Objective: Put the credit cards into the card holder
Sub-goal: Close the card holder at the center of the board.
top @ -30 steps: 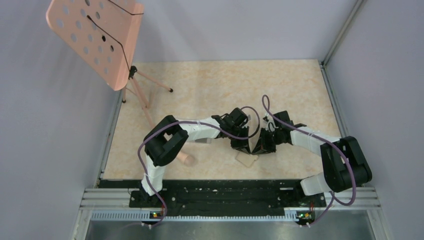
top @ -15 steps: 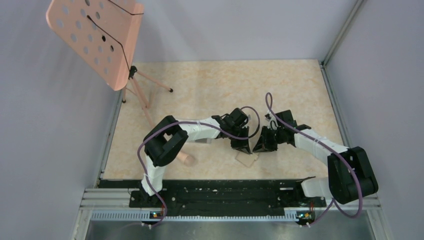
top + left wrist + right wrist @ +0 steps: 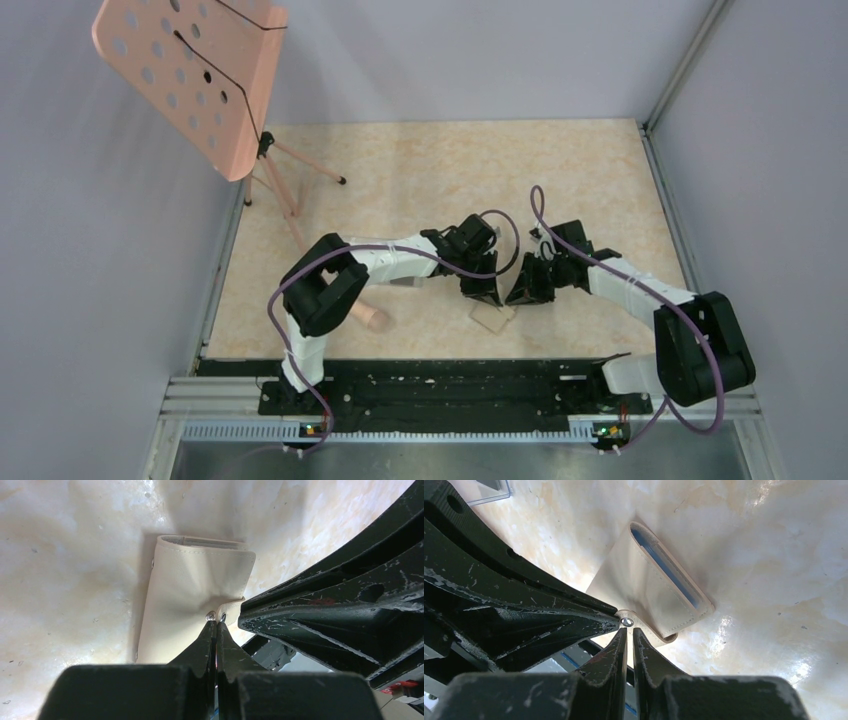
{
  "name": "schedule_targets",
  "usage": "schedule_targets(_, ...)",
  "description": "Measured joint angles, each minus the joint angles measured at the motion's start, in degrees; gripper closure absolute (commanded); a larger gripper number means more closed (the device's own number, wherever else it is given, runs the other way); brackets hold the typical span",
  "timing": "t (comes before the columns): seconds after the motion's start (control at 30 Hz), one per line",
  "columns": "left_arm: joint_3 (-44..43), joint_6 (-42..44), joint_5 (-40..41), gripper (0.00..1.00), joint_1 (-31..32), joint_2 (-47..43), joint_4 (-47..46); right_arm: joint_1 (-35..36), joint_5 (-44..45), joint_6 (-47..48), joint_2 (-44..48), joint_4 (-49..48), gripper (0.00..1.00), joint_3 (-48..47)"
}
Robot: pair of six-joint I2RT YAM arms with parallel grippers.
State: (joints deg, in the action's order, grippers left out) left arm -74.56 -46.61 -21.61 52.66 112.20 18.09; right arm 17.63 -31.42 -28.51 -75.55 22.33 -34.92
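Observation:
The tan card holder (image 3: 492,318) lies on the marble table, between and just in front of the two grippers. Seen from the left wrist it is folded (image 3: 195,592), and my left gripper (image 3: 216,619) is shut on its snap tab. My right gripper (image 3: 628,630) faces the same tab from the other side, its tips just short of the metal snap (image 3: 626,622). Its jaws stand a narrow slit apart with nothing between them. A blue-grey slot (image 3: 664,567) shows along the holder's edge. No credit card shows plainly.
A clear plastic box (image 3: 486,495) with something dark inside lies beyond the left fingers (image 3: 524,615). A pink perforated music stand (image 3: 190,75) on tripod legs (image 3: 290,195) occupies the back left. Grey walls enclose the table on three sides.
The right arm has risen a little, and its jaws have parted slightly off the tab. The left gripper stays shut on the card holder.

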Motion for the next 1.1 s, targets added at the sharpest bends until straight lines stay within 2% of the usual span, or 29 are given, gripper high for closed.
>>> schedule_targets(1.1, 0.1, 0.4, 0.6, 1.0, 0.1, 1.5, 2.0, 0.0, -4.8, -0.3, -5.5, -5.2, 0.94, 2.6)
